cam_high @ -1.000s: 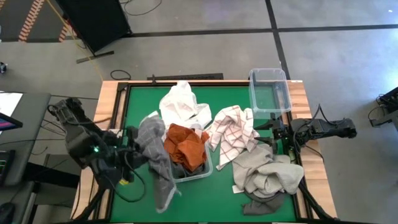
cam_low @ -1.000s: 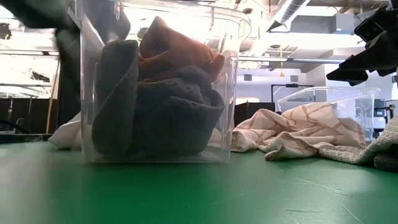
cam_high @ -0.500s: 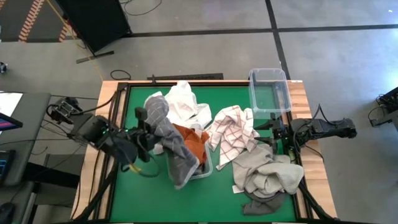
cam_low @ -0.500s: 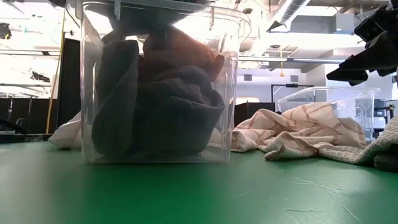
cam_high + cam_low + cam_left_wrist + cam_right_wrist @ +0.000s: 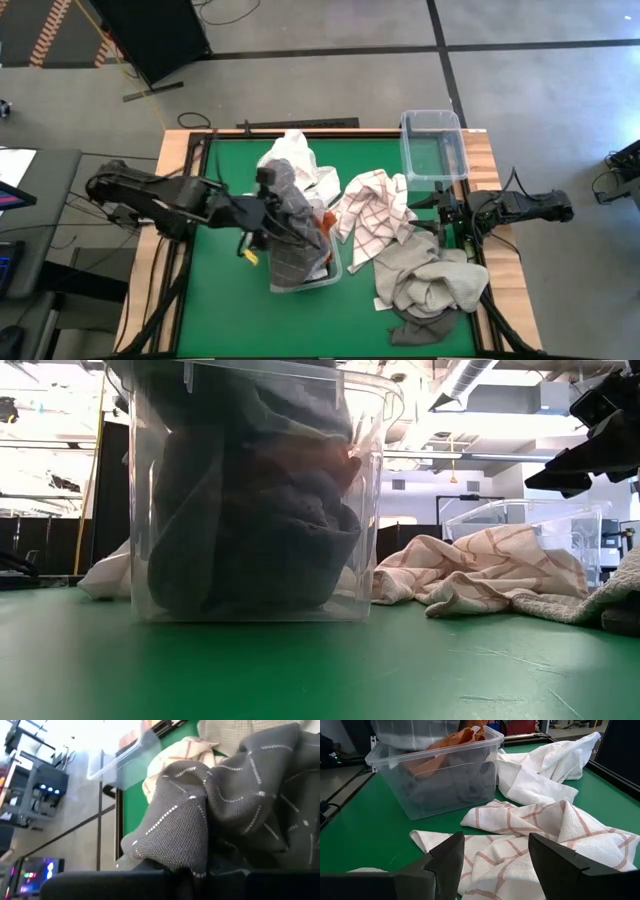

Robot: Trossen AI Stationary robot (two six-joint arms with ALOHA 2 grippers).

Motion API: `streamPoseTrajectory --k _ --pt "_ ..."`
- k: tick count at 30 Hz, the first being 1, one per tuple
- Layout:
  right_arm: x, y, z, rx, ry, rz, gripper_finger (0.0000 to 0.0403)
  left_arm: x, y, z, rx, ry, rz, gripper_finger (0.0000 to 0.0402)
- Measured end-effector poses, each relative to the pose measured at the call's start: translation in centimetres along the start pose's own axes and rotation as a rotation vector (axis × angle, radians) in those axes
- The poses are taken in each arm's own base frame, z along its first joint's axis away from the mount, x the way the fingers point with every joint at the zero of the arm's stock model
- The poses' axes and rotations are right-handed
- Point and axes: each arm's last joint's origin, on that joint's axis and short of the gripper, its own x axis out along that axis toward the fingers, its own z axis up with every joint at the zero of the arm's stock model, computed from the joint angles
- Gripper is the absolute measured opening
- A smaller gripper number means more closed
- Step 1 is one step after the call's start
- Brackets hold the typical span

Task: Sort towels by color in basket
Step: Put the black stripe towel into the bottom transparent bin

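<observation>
My left gripper (image 5: 268,182) hovers over the clear basket (image 5: 333,268), shut on a heathered grey towel (image 5: 288,232) with pale dashed lines (image 5: 240,795). That towel drapes down over the basket's contents and near rim, hiding most of the rust orange towel (image 5: 325,221). The low view shows grey cloth (image 5: 250,510) filling the basket. A white towel (image 5: 293,160), a red-checked towel (image 5: 375,215), a beige-grey towel (image 5: 428,275) and a dark grey towel (image 5: 420,326) lie on the table. My right gripper (image 5: 496,841) waits open at the table's right edge, above the checked towel (image 5: 530,835). My left gripper holds the grey towel by a bunched upper fold (image 5: 192,862), coming from the table's left. The fingers themselves are hidden under the cloth. The towel hangs slack below the gripper, its lower part lying on the basket's contents and over the near rim (image 5: 290,282).
An empty clear bin (image 5: 433,145) stands at the far right corner. Bare green table (image 5: 215,300) lies left of and in front of the basket. The towels on the table's right crowd the space beside my right arm.
My left gripper has swung from the table's left side toward the right and far edge, carrying the grey towel with it. The towel, which hung beside the basket's left wall, now drapes over the basket and covers most of the orange towel.
</observation>
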Motion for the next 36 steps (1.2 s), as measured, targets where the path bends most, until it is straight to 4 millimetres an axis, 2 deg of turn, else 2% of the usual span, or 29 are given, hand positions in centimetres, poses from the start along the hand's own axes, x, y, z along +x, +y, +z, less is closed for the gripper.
streamPoseTrajectory --k 10,16,21,28,36 --pt "0.0 0.0 0.0 0.0 0.0 0.0 0.0249 8.8 -4.0 -1.0 -0.006 0.015 -0.203 0.0014" --pt "0.0 0.0 0.0 0.0 0.0 0.0 0.0249 14.0 -6.5 -3.0 -0.131 0.071 -0.35 0.0014" --pt "0.0 0.0 0.0 0.0 0.0 0.0 0.0249 17.4 -8.1 -5.5 -0.234 0.123 -0.411 0.0014" --pt "0.0 0.0 0.0 0.0 0.0 0.0 0.0249 19.4 -9.1 -8.9 -0.411 0.086 -0.488 0.0014" --pt "0.0 0.0 0.0 0.0 0.0 0.0 0.0249 19.9 -10.1 -11.4 -0.493 0.093 -0.524 0.0014"
